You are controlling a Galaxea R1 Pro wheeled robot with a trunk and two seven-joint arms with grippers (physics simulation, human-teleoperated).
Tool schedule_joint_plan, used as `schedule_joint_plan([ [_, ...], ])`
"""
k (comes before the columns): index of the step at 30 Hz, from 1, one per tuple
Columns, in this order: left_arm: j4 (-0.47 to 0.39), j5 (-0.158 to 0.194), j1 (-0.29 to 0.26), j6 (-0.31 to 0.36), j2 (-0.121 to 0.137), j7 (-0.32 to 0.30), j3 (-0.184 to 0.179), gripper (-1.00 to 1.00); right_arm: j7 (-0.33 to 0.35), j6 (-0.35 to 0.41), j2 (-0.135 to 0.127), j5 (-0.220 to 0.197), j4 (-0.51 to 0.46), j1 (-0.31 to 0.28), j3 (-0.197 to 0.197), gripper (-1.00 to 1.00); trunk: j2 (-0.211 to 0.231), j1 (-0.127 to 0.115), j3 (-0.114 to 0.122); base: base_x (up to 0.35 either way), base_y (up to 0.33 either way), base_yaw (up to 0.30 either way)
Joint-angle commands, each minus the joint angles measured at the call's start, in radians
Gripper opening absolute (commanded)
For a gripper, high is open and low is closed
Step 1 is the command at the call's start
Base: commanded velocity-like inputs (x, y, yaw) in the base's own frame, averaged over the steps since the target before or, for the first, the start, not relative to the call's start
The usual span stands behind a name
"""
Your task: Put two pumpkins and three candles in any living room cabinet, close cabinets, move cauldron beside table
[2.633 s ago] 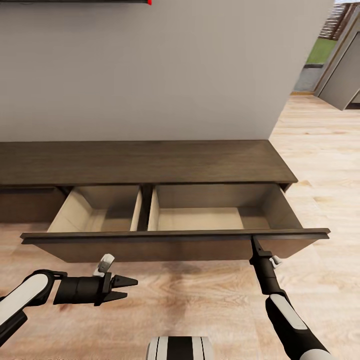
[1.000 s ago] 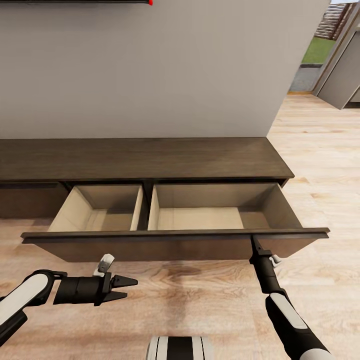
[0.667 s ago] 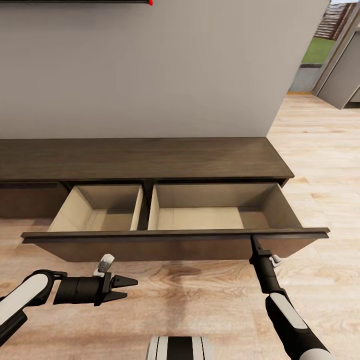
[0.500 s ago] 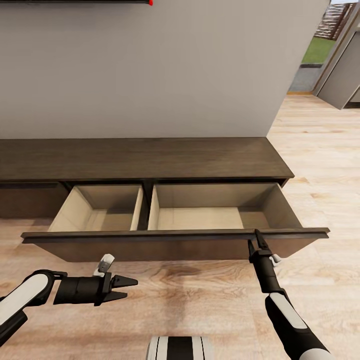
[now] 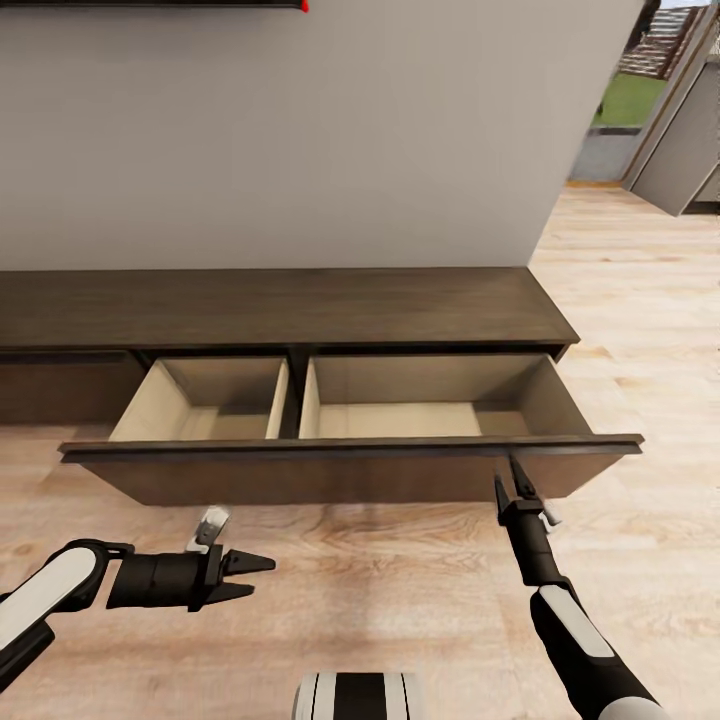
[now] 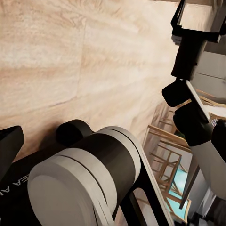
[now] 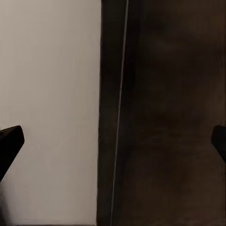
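So the long dark-brown wooden cabinet (image 5: pixel 290 310) fills the middle of the frame, its wide drawer (image 5: pixel 350 462) pulled out and bare inside. Right gripper (image 5: pixel 511 474), fingers spread, sits just below the front at lower right, holding nothing. Left gripper (image 5: pixel 250 577) idles open, lower left. I'd back off straight, no snagging that lip.

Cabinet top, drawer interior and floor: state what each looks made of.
Cabinet top: dark-brown wood or wood-look veneer, matte, with faint lengthwise grain.
Drawer interior: pale beige board, smooth and matte, no grain visible; possibly laminate.
Floor: light wood planks, showing grain swirls and board seams, with slight sheen.
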Motion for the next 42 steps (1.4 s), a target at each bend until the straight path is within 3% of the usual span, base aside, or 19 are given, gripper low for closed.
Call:
schedule_joint_plan([
  [1,0.000,0.003,-0.001,0.001,0.001,0.001,-0.002,1.00,0.002,0.003,-0.001,-0.010,0.000,-0.001,0.003,1.00,0.000,-0.001,-0.001,-0.320,0.000,0.000],
  [9,0.001,0.003,-0.001,0.001,0.001,0.001,0.001,1.00,-0.019,0.037,0.001,-0.009,0.000,0.000,0.008,1.00,0.000,-0.001,-0.001,-0.302,0.000,0.000],
  [12,0.003,0.003,-0.001,0.001,0.003,0.001,0.008,1.00,-0.100,0.130,0.001,-0.008,0.000,0.000,0.013,1.00,0.000,-0.001,-0.001,-0.074,0.000,0.000],
  [16,0.004,0.004,-0.001,0.001,0.005,0.001,0.011,1.00,-0.271,0.229,0.001,-0.007,-0.001,-0.001,0.027,1.00,0.001,-0.003,0.015,-0.015,0.000,0.000],
  [20,0.006,0.004,-0.001,0.001,0.005,0.002,0.007,1.00,-0.328,0.305,-0.002,-0.008,-0.001,0.000,0.031,1.00,0.002,-0.004,0.030,-0.002,0.000,0.000],
  [22,0.006,0.003,-0.001,0.001,0.005,0.005,0.000,1.00,-0.341,0.399,-0.005,0.002,0.004,0.015,0.041,1.00,0.002,-0.005,0.038,0.000,0.000,0.000],
  [24,0.007,0.000,-0.001,0.001,0.006,0.011,-0.003,1.00,-0.385,0.482,-0.010,0.056,0.011,0.072,0.050,1.00,0.002,-0.006,0.046,0.000,0.000,0.000],
  [26,0.007,-0.003,-0.001,0.001,0.006,0.014,-0.004,1.00,-0.414,0.510,-0.021,0.096,0.015,0.100,0.052,1.00,0.003,-0.007,0.054,0.000,0.000,0.000],
  [30,0.008,-0.012,-0.001,0.000,0.006,0.020,-0.006,1.00,-0.447,0.549,-0.094,0.189,0.030,0.139,0.056,1.00,0.004,-0.009,0.069,0.000,0.000,0.000],
  [32,0.010,-0.015,-0.001,0.000,0.007,0.039,-0.005,1.00,-0.454,0.554,-0.118,0.235,0.064,0.150,0.056,1.00,0.004,-0.010,0.077,0.000,0.000,0.000],
  [34,0.009,-0.015,-0.001,-0.001,0.006,0.075,-0.005,1.00,-0.452,0.555,-0.125,0.273,0.097,0.153,0.055,1.00,0.005,-0.011,0.084,0.000,0.000,0.000],
  [38,0.007,-0.015,-0.001,-0.003,0.003,0.148,-0.004,1.00,-0.443,0.554,-0.128,0.301,0.160,0.155,0.053,1.00,0.006,-0.012,0.100,0.000,0.000,0.000],
  [42,0.007,-0.015,-0.001,-0.005,0.000,0.170,-0.004,1.00,-0.441,0.547,-0.122,0.308,0.234,0.155,0.047,1.00,0.007,-0.014,0.115,0.000,0.000,0.000],
])
